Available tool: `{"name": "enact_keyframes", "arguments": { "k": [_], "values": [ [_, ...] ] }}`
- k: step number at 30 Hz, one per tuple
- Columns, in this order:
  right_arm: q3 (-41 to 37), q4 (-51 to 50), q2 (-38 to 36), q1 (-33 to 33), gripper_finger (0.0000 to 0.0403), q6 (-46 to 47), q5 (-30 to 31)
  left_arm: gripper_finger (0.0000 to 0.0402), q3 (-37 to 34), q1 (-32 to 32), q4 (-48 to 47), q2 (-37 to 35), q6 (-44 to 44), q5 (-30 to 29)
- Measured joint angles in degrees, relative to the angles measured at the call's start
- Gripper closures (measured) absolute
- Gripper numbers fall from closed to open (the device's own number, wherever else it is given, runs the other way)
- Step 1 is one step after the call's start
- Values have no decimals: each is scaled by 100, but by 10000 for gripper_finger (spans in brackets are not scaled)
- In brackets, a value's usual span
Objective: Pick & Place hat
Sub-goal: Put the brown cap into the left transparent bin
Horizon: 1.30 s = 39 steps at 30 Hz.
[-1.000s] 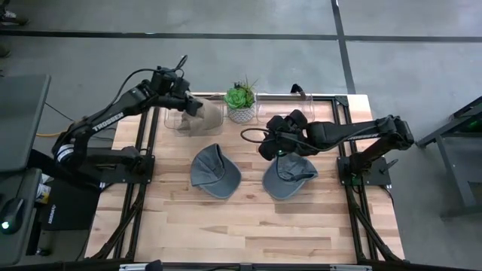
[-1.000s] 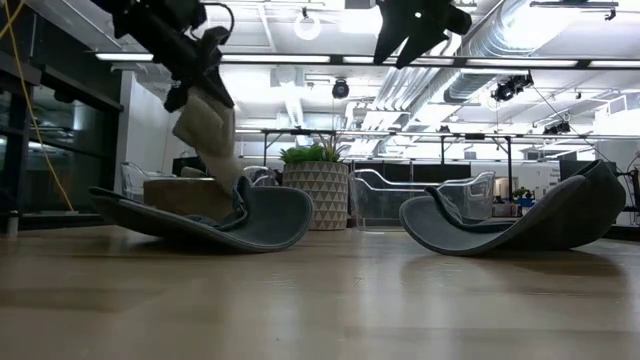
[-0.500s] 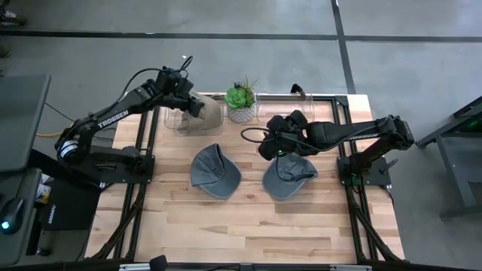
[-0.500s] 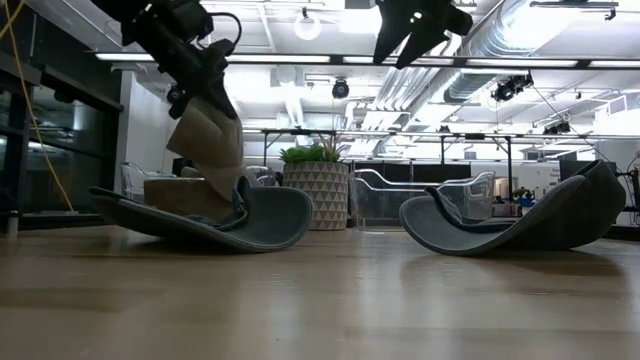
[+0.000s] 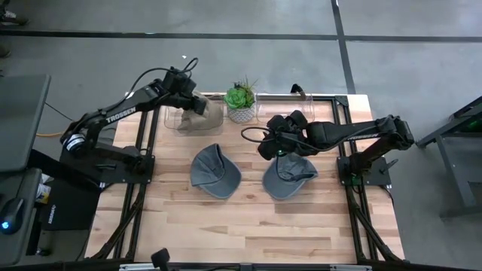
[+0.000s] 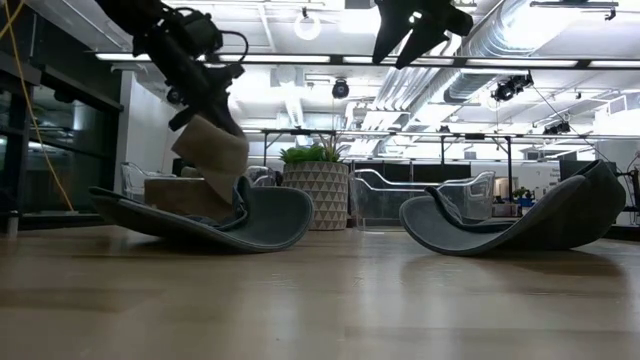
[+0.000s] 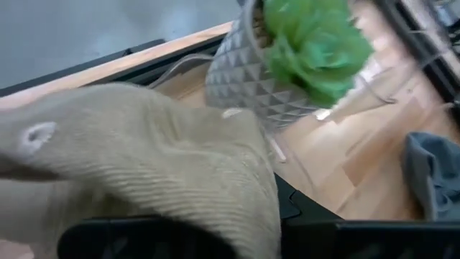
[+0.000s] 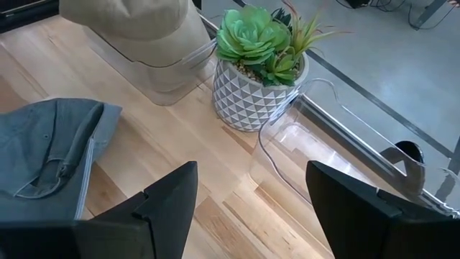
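My left gripper (image 5: pixel 188 94) is at the far left of the table, shut on a tan hat (image 5: pixel 205 113) that hangs over a clear plastic stand (image 5: pixel 181 124). In the low view the tan hat (image 6: pixel 212 152) droops below the left gripper (image 6: pixel 200 92). Two grey hats lie upside down on the wood, the left grey hat (image 5: pixel 215 169) and the right grey hat (image 5: pixel 290 177). My right gripper (image 5: pixel 275 141) hovers open above the right grey hat, high in the low view (image 6: pixel 415 25). Its open fingers frame the table in the right wrist view (image 8: pixel 262 208). My left gripper holds the tan hat by its upper end (image 6: pixel 205 115), coming at it from above and from the table's left. The hat hangs tilted below the fingers, lifted over the clear stand. In the left wrist view the crown cloth (image 7: pixel 165 165) covers the fingers, so the hold itself is hidden.
A potted succulent (image 5: pixel 241 102) in a white patterned pot stands at the far edge between the two clear stands; the second clear stand (image 8: pixel 316 137) is to its right. Black frame rails run along both sides of the table. Open wood lies toward the near edge (image 5: pixel 241 226).
My left gripper has moved a little toward the table's right and turned, staying shut on the tan hat. The hat has swung from hanging nearly straight down to a tilted hang over the clear stand.
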Motion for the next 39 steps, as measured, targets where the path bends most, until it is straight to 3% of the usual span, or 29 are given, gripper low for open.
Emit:
{"name": "enact_keyframes", "arguments": {
  "k": [20,33,39],
  "values": [
    [0,9,0,2,147,39,5,401,0,0,-794,123,-124,-1829],
    [0,15,0,2,147,41,20,401,0,-2,-1052,123,-100,-2650],
    [0,57,0,2,146,41,20,401,0,-2,-968,123,-120,-2016]
  ]
}}
